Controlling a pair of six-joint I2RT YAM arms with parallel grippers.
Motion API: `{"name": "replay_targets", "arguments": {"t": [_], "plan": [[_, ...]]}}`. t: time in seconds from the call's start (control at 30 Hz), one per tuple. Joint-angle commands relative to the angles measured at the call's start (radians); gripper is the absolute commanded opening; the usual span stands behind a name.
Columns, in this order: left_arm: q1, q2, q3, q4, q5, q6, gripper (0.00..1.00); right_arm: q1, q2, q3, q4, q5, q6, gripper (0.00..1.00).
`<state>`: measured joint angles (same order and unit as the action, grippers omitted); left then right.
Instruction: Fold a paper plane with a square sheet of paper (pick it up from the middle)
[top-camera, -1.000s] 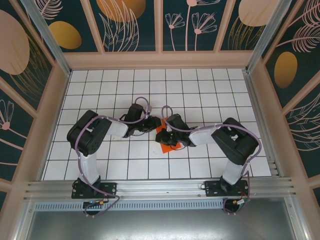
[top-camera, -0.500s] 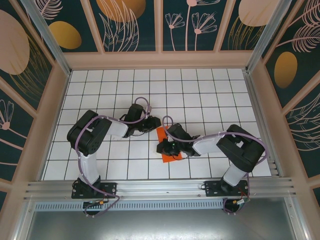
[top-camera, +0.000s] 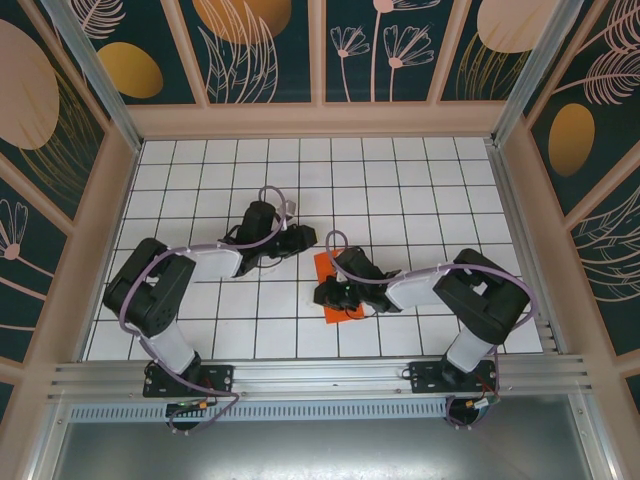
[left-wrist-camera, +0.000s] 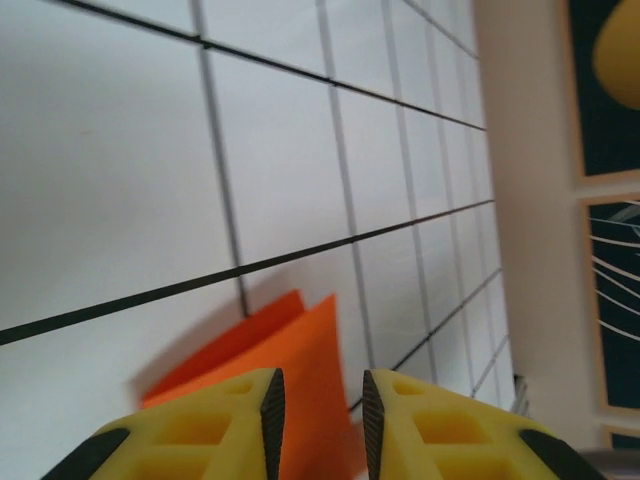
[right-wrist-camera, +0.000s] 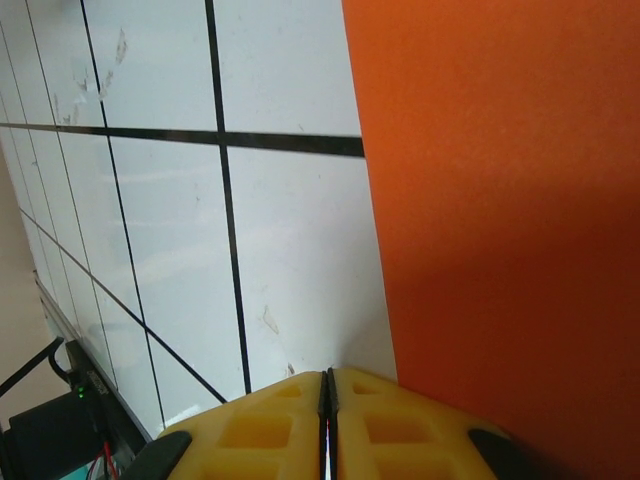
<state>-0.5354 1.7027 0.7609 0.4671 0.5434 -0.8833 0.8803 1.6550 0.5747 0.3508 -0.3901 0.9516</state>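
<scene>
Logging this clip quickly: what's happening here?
Two robot arms work on a folded orange paper lying on the white tiled table. The right arm's fingers are shut at the paper's edge. The left arm's fingers hang slightly apart just beside it, holding nothing.

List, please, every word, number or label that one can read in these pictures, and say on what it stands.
None: there is no readable text in these pictures.
The orange paper is plain, the table bears only black grid lines, and the walls carry painted leaves and flowers, no letters.
</scene>
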Motion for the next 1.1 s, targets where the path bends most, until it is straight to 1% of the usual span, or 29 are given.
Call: {"name": "replay_targets", "arguments": {"t": [0.0,0.1,0.27,0.37,0.5,0.53,0.6,0.7,0.87,1.07], "plan": [[-0.022,0.029,-0.006,0.031,0.093,0.012,0.28,-0.01,0.018,0.02,-0.033,0.023,-0.029,0.13],[-0.035,0.08,0.005,0.027,0.103,0.008,0.28,-0.011,0.014,0.02,-0.035,0.022,-0.033,0.13],[-0.048,0.151,0.031,0.065,0.154,-0.014,0.29,-0.012,0.012,0.017,-0.032,0.023,-0.033,0.13],[-0.052,0.173,0.052,0.04,0.153,-0.002,0.29,-0.013,0.016,0.019,-0.03,0.019,-0.033,0.13],[-0.052,0.216,0.101,-0.093,0.084,0.046,0.27,-0.014,0.018,0.022,-0.03,0.014,-0.034,0.13],[-0.051,0.225,0.105,-0.106,0.069,0.05,0.26,-0.013,0.017,0.023,-0.031,0.012,-0.035,0.13],[-0.051,0.24,0.103,-0.131,0.005,0.045,0.23,-0.013,0.017,0.027,-0.035,0.011,-0.037,0.13],[-0.048,0.265,0.109,-0.186,-0.061,0.055,0.22,-0.012,0.012,0.022,-0.036,0.007,-0.037,0.13],[-0.042,0.276,0.109,-0.209,-0.102,0.059,0.21,0.007,-0.007,0.0,-0.039,0.001,-0.029,0.14],[-0.036,0.286,0.107,-0.219,-0.117,0.061,0.2,0.044,-0.065,-0.059,-0.041,0.021,0.005,0.15]]}}
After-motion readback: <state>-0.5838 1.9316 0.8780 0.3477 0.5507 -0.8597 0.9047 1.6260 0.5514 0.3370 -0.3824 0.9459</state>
